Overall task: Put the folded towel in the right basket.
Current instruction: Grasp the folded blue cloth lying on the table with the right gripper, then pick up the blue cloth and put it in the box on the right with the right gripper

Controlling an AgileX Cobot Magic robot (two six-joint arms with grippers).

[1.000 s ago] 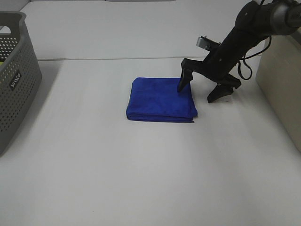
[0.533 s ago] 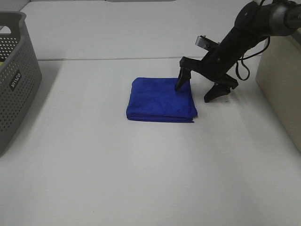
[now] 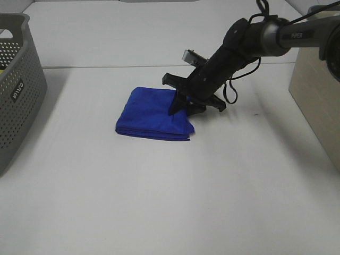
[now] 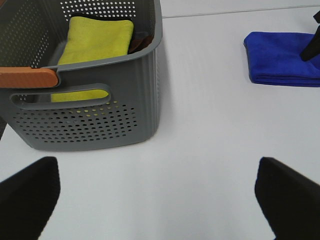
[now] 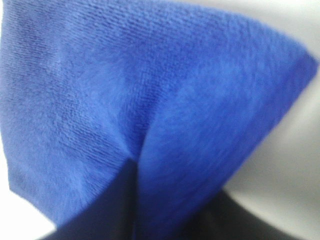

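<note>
The folded blue towel point(image 3: 151, 112) lies on the white table, left of centre. My right gripper point(image 3: 186, 104) reaches across from the right and is closed over the towel's right edge, one finger on top and one behind the edge. In the right wrist view the towel point(image 5: 150, 85) fills the frame, creased where the dark gripper point(image 5: 131, 210) pinches it. The right basket point(image 3: 319, 101), beige, stands at the table's right edge. My left gripper point(image 4: 155, 200) is open and empty, hanging over the table beside the grey basket. The towel also shows in the left wrist view point(image 4: 280, 57).
A grey perforated basket point(image 3: 16, 79) stands at the left edge. In the left wrist view this basket point(image 4: 115, 115) holds a folded yellow cloth point(image 4: 95, 45). A cable loops off the right arm point(image 3: 249, 40).
My right gripper has moved left and down onto the towel's right edge, and its jaws have narrowed. The towel has slid left on the table and its right edge has bunched up.
</note>
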